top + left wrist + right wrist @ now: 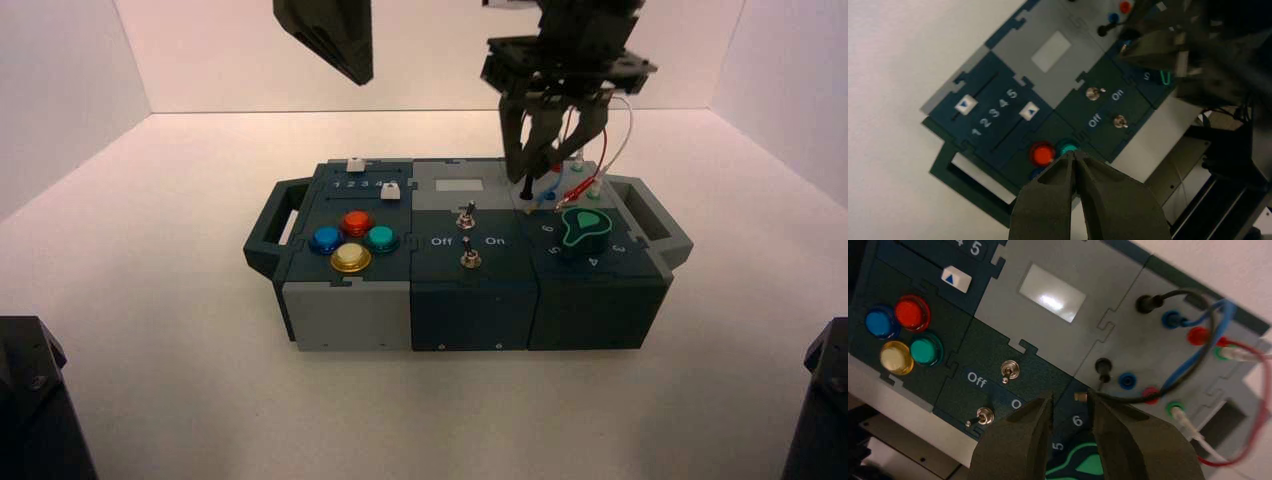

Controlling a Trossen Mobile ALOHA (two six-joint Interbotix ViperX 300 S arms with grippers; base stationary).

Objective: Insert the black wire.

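Front edge of the box (470,325) sat closest to the high camera: a grey block at left, then two dark blocks. Going left to right on top: a handle at the left end, two white sliders (354,165) beside numerals, then four round buttons, blue (325,239), red (356,222), yellow (350,257) and green (380,237). Mid section had a pale display window (459,186) at the back and two toggle switches (466,216) between "Off" and "On". Right section had a socket panel at the back and a green knob (584,227) in front of it.

Left gripper (330,35) hung high above the back of the box, left of centre; in its wrist view its fingers (1068,187) were pressed together, holding nothing.

Right gripper (550,135) was low over the socket panel. Its fingers (1018,440) stood narrowly apart with nothing between them, tips above the knob's numerals 5 and 6.

Black wire (1193,360) looped across the socket panel. One black plug (1104,367) sat in the front socket nearest the switches, and the other (1147,303) sat in the back socket next to the display window. Blue lead (1198,347) and red lead (1253,390) crossed the same panel, and a white plug (1180,417) sat in a green socket.
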